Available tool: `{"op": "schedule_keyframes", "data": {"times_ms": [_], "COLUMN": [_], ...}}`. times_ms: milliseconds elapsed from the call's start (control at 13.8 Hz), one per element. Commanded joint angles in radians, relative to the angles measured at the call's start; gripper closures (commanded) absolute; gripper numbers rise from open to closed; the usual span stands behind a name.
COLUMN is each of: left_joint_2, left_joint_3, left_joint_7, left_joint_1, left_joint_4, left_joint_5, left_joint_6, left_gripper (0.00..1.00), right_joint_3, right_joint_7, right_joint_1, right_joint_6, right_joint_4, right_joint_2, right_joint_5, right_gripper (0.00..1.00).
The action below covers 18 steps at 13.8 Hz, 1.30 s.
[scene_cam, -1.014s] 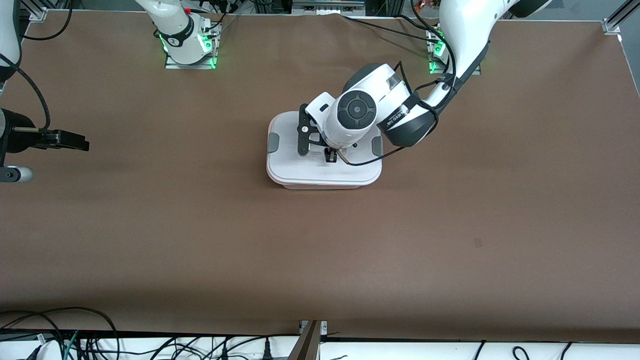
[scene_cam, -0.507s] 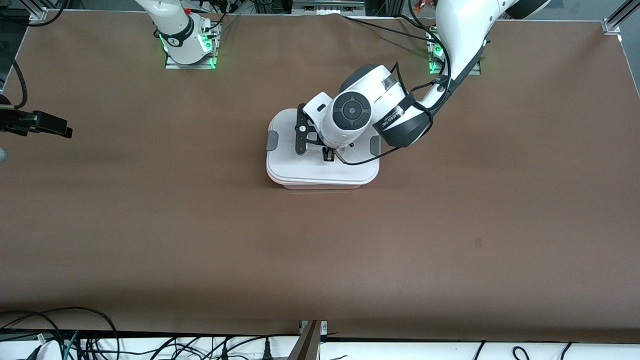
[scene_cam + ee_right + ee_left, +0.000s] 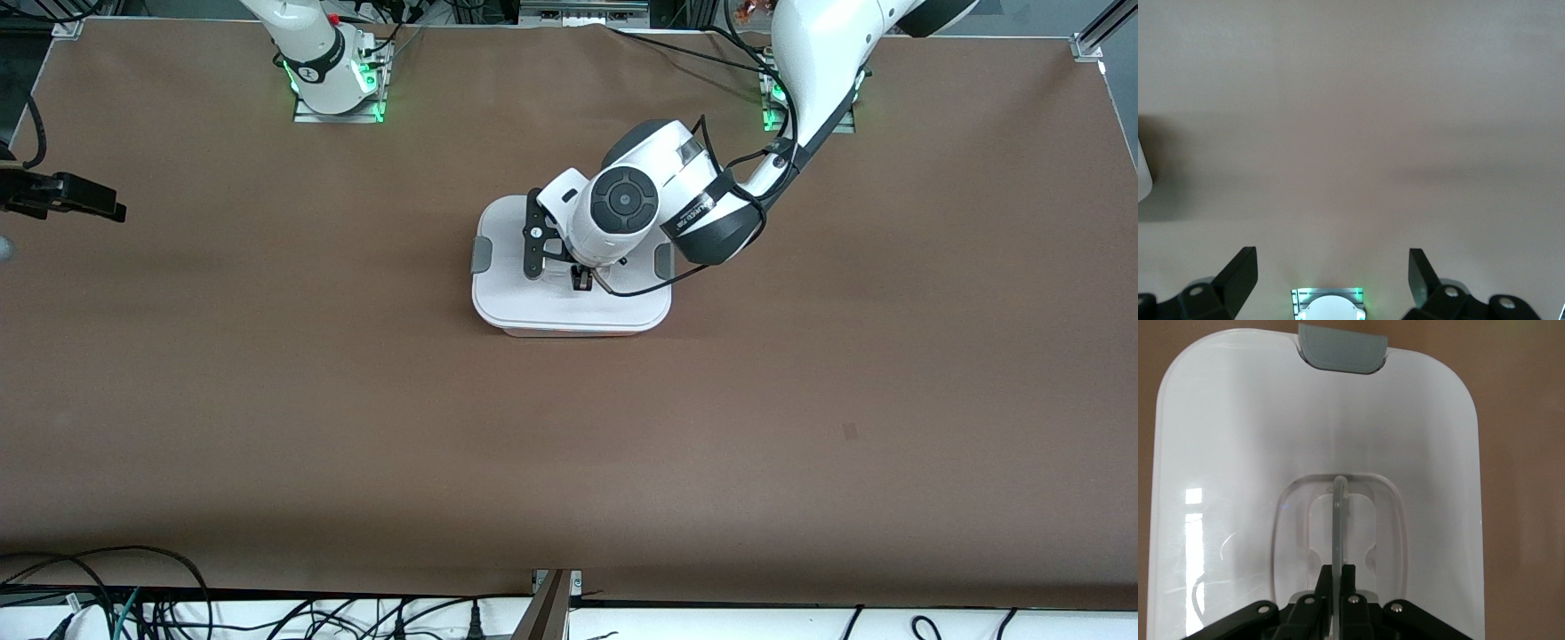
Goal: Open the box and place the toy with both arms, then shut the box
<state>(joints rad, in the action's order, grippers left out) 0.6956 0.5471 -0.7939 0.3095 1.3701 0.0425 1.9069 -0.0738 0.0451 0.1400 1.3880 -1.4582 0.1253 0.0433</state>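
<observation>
Box (image 3: 571, 307): sits mid-table, its white lid (image 3: 1238, 453) on, grey clips (image 3: 480, 255) at the lid's two short ends; the pink tub shows only as a thin edge under the lid's nearer rim

Left gripper (image 3: 583, 277): down on the lid's centre, fingers (image 3: 1350, 587) pressed together on the thin upright handle (image 3: 1338, 520) in the recess, as the left wrist view shows

Right gripper (image 3: 1331, 267): up over bare table at the right arm's end, fingers spread wide and holding nothing; this arm waits

Toy: not seen in any view; whether it is inside the box cannot be told

Key relation: the handle runs straight out from between the left fingers toward 12 o'clock in the wrist view, in line with the lid's long axis, so the grip sits square on it; in the front view the long axis runs from 9 to 3 o'clock

Nearer arm: the left, already on the lid; the right stands well apart, out at 9 o'clock from the box in the front view

Step, as I judge it: lid seated or being handled by its handle; which of the two cannot be told

In the way: only the left arm's own cable (image 3: 640, 286) draped across the lid

Risk: a pull on the handle could lift or drag the whole box
</observation>
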Motion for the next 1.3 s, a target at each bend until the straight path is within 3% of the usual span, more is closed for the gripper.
{"op": "schedule_keyframes", "data": {"times_ms": [0, 1232], "left_joint_2": [0.016, -0.008], "left_joint_3": [-0.004, 0.004], "left_joint_7": [0.012, 0.008], "left_joint_1": [0.013, 0.011], "left_joint_4": [-0.011, 0.024], "left_joint_5": [0.031, 0.033], "left_joint_6": [0.009, -0.046], "left_gripper": [1.00, 1.00], "right_joint_3": [0.022, 0.020], "right_joint_7": [-0.004, -0.001], "right_joint_1": [-0.014, -0.014], "right_joint_6": [0.009, 0.034], "right_joint_4": [-0.036, -0.028], "right_joint_2": [-0.018, 0.011], "right_joint_5": [-0.016, -0.014], "right_gripper": [0.00, 0.00]}}
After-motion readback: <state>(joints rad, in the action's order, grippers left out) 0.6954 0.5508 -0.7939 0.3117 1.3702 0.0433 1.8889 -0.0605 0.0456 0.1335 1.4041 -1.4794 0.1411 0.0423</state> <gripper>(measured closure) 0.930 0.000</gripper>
